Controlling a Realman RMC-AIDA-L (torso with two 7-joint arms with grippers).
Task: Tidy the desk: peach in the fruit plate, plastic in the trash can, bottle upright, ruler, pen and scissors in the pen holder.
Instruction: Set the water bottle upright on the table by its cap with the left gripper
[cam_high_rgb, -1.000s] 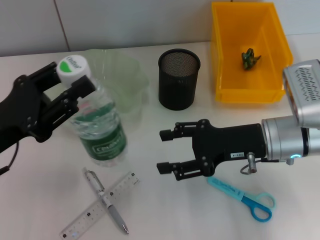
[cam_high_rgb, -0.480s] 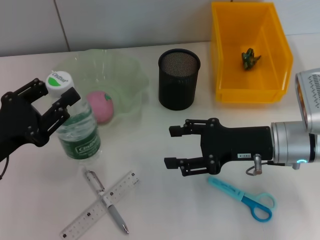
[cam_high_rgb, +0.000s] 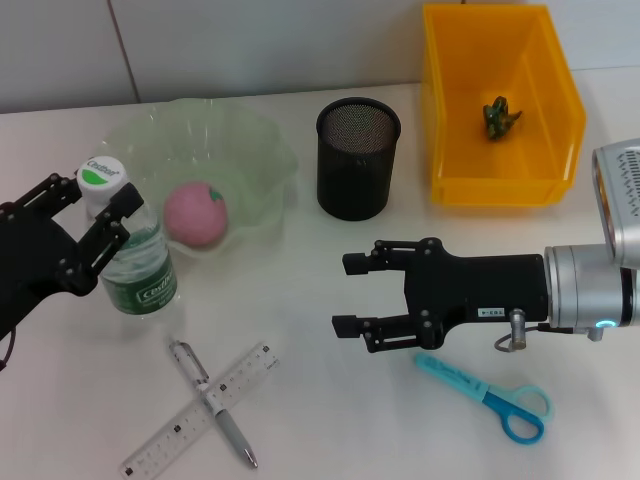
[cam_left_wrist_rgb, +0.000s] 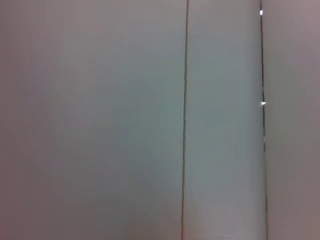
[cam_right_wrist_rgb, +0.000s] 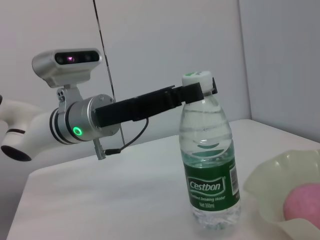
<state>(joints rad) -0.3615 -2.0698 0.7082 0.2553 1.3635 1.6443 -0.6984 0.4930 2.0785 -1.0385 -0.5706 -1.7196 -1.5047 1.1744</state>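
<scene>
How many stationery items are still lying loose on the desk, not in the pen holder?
3: the ruler and pen lie crossed near the front; the scissors lie beside the right gripper.

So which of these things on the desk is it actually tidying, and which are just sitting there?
Part of the job:
- bottle, upright, left pincer at its neck
- peach in the fruit plate
- ruler, pen and scissors, lying on the desk
- pen holder
- green plastic in the yellow bin

Just lying about:
- nothing that I can see
</scene>
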